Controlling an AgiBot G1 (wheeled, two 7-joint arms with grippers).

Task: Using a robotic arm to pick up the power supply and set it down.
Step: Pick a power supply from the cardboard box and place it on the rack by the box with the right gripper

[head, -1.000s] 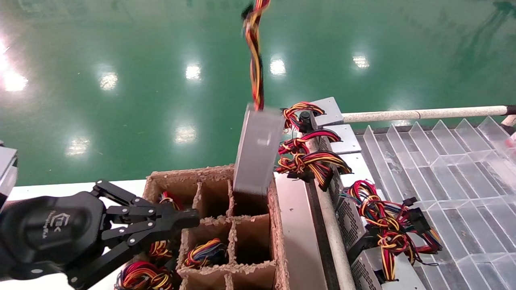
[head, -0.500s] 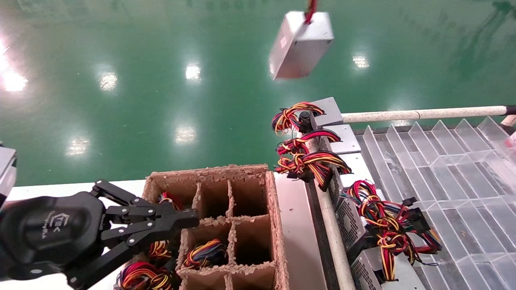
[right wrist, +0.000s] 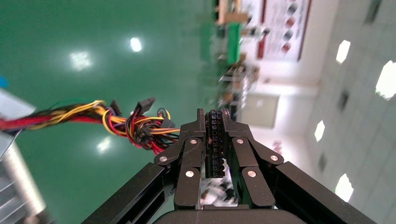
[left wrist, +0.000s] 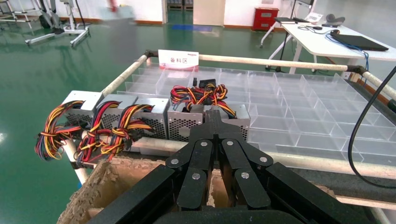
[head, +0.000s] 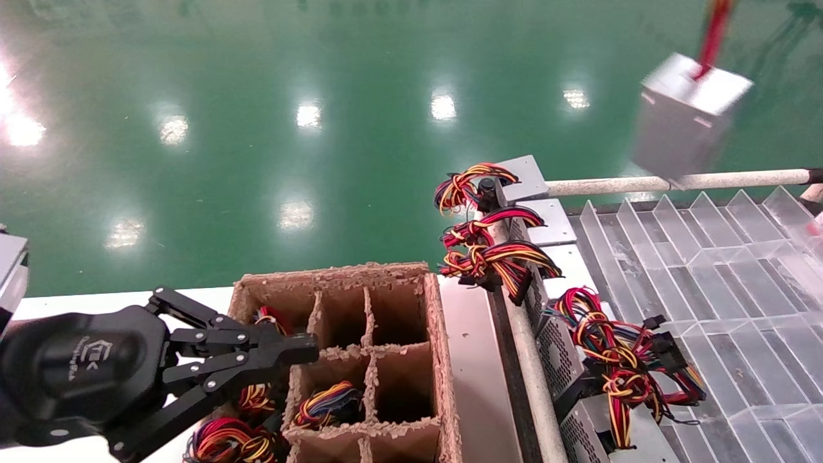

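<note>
The power supply [head: 685, 128], a silver-grey metal box, hangs tilted in the air at the upper right of the head view, above the white rail. It dangles from its red wire [head: 712, 29], which runs out of the top of that view. In the right wrist view my right gripper [right wrist: 213, 114] is shut on a black connector [right wrist: 214, 144] of the wire bundle [right wrist: 116, 122]. The box's silver side [right wrist: 14, 182] shows at the edge there. My left gripper [head: 310, 348] [left wrist: 214, 114] is shut and empty over the cardboard box's left cells.
A cardboard box [head: 445, 360] with divided cells holds several coloured wire bundles. Several more power supplies [head: 559, 360] with wire bundles line the rail. A clear plastic divider tray [head: 707, 276] lies to the right, behind a white padded bar [head: 675, 182].
The power supply rose out of the cardboard box's back right cell, then swung up and to the right by its wires. My left gripper stayed still.
</note>
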